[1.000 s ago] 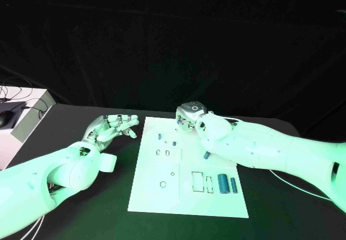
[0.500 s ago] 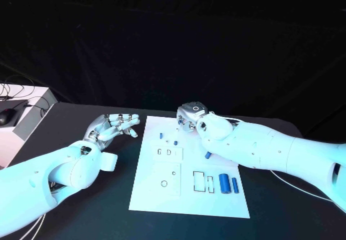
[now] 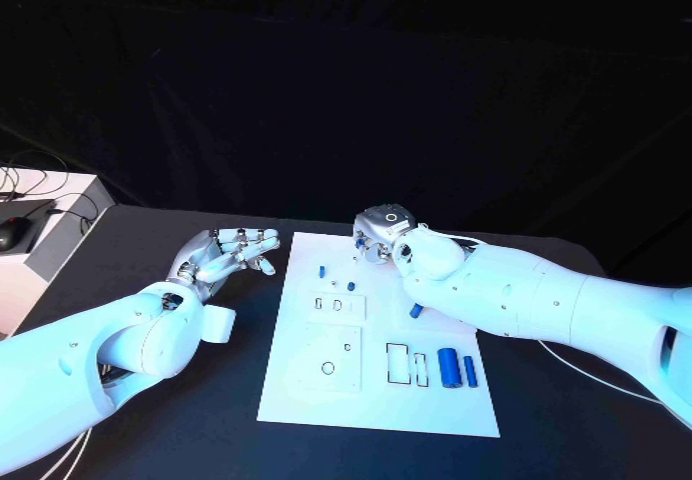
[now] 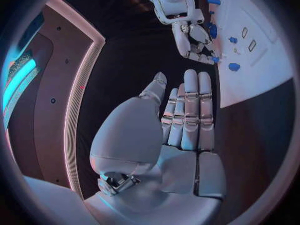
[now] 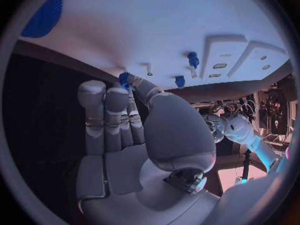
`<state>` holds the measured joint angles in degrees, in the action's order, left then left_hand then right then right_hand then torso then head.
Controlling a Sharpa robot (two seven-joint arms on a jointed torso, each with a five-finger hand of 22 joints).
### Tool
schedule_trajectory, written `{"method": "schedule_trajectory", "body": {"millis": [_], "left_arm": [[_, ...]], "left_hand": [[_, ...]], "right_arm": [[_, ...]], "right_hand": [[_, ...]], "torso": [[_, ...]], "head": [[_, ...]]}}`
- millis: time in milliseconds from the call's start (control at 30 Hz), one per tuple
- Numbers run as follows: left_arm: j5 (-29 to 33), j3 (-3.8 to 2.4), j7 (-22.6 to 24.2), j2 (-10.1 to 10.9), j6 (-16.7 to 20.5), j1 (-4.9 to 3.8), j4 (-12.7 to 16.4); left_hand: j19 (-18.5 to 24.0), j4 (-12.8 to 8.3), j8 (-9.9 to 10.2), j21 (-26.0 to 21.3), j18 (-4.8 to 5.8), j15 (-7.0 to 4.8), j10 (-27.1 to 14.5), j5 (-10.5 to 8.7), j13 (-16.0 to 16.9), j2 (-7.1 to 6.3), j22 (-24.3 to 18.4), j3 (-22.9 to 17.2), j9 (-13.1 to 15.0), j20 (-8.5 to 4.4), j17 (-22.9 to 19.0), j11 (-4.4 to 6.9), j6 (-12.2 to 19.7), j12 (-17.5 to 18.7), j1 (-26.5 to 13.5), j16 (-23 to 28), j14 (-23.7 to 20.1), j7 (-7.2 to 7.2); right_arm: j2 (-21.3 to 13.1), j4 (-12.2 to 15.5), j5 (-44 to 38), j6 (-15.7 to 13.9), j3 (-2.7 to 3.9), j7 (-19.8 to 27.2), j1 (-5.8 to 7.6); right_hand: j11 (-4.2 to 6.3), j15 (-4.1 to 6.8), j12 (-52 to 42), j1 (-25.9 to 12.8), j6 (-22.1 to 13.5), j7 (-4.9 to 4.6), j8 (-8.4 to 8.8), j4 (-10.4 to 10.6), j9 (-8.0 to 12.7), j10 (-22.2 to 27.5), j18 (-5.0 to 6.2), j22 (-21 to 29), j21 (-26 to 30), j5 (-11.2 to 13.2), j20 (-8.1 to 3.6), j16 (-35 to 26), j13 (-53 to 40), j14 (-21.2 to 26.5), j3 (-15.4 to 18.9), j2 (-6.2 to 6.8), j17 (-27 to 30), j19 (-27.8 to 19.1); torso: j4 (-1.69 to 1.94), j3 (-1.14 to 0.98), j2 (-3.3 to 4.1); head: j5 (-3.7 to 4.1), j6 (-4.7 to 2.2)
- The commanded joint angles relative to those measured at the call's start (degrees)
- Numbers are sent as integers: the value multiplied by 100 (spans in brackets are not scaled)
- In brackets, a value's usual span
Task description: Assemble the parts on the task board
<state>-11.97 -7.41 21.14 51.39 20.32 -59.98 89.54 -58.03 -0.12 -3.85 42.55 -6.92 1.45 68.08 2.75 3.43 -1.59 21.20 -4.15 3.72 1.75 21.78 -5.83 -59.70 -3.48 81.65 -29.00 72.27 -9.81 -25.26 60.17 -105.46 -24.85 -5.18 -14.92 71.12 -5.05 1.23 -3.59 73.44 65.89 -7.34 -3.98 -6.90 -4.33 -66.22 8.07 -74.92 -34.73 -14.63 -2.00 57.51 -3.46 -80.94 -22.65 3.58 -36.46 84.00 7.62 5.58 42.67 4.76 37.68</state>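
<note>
So the white rectangular task board sits mid black tabletop, with small blue plastic parts scattered on it: two blue cylinders lying near the robot's side, a couple of little blue pegs standing at the far end.

The right robot hand is at the board's far edge, and from its wrist camera it looks like it's pinching a small blue toothed piece at its fingertips. The left robot hand is flat and released, just beside the board, holding nothing.

My guess: that piece needs seating. I'd keep it upright, line it up over its slot, then press down gently.
</note>
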Motion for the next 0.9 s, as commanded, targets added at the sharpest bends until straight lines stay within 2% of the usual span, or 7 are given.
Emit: {"method": "schedule_trajectory", "body": {"millis": [33, 100, 233, 500, 800, 900], "left_arm": [[-31, -5, 37, -15, -102, -1, 1], [-31, -5, 38, -16, -105, -1, 0], [-31, -5, 38, -14, -105, -1, 1], [-31, -5, 37, -4, -100, -1, 5], [-31, -5, 41, -5, -98, -1, -13], [-28, -5, 70, -6, -152, -1, -32]], "left_hand": [[28, -28, 25, 30, -23, -4, -42, 13, -3, 43, -3, -36, -8, -5, -5, -16, 52, 8, 38, 13, -37, 2], [39, -24, 25, 45, -22, -3, -43, 12, -3, 27, 1, -67, -8, -5, -3, -17, 54, 8, 21, 9, -38, 1], [58, -14, 24, 78, -21, -1, -42, 11, -3, -16, -1, -143, -8, -4, 2, -18, 55, 8, -18, 1, -41, 2], [58, -13, 25, 79, -20, 0, -42, 12, -3, -23, -1, -141, -8, -3, 1, -19, 57, 8, -22, 2, -42, 1], [58, -13, 25, 79, -20, 0, -42, 12, -3, -23, -1, -141, -8, -3, 1, -19, 57, 8, -22, 2, -42, 1], [58, -13, 25, 79, -20, 0, -42, 12, -3, -23, -1, -141, -8, -3, 1, -19, 57, 8, -22, 2, -42, 1]], "right_arm": [[26, -27, 67, -19, -2, 108, 0], [34, -39, 87, -26, -4, 123, 0], [40, -52, 107, -30, -6, 144, 0], [31, -47, 151, -41, -10, 178, 0], [-122, 144, 201, -395, -11, 233, 0], [-316, 373, 385, -631, -1, 370, 1]], "right_hand": [[-75, -80, 22, -57, -208, -27, 46, 39, 59, 303, 206, -210, 266, 29, 56, -61, 10, -3, 28, 167, 47, 270], [-123, -112, 26, -3, -319, -35, 45, 59, 56, 527, 262, -122, 469, 34, 100, -130, 9, -18, 102, 216, 115, 273], [-132, -120, 25, 72, -339, -34, 42, 120, 56, 567, 317, -30, 623, 35, 137, -177, 12, -42, 217, 230, 190, 283], [-119, -111, 27, 128, -345, -26, 45, 165, 56, 503, 327, 27, 667, 37, 139, -186, 12, -46, 249, 248, 242, 287], [-99, -98, 26, 119, -338, -11, 46, 194, 57, 430, 320, 68, 682, 41, 125, -190, 11, -48, 214, 293, 275, 287], [-73, -83, 25, 86, -426, 61, 46, 230, 59, 373, 324, 105, 755, 74, 118, -205, 9, -46, 267, 388, 294, 281]], "torso": [[3, 0, 2], [4, 2, 1], [3, 5, -1], [-2, 7, 5], [2, 1, 2], [-11, -5, 3]], "head": [[4, -2], [7, -4], [-8, -8], [-11, -9], [-9, -45], [4, -64]]}}
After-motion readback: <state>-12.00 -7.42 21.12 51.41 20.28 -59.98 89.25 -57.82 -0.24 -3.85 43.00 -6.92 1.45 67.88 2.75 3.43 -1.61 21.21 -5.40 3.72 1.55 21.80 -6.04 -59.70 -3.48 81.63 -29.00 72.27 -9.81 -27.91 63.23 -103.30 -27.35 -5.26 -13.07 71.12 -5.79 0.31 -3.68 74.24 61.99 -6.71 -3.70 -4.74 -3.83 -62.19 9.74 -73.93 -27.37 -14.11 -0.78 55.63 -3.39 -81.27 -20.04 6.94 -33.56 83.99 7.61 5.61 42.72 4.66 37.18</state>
